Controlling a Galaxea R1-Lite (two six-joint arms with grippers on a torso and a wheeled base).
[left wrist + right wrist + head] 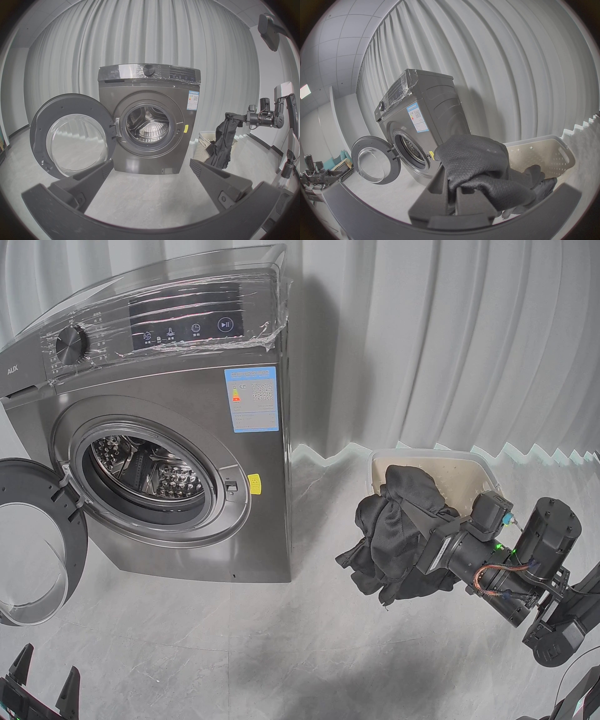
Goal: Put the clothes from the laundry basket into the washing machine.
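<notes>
In the head view, the fingers of the right gripper (452, 187) are buried under the black garment (394, 534), and much of the laundry basket (462, 468) is covered by cloth and arm. What lies inside the basket cannot be made out. The open door (37, 540) of the washing machine (187, 396) is cut off at the left edge, and the left gripper (50, 662) is cut off at the near edge. Its fingers are spread apart with nothing between them.

The garment is clamped between the right gripper's fingers. It is draped over them and hangs down in front of the basket, to the right of the machine. Whether its lower end touches the basket cannot be told. The drum (147, 471) is seen through the open port, well left of the garment.
</notes>
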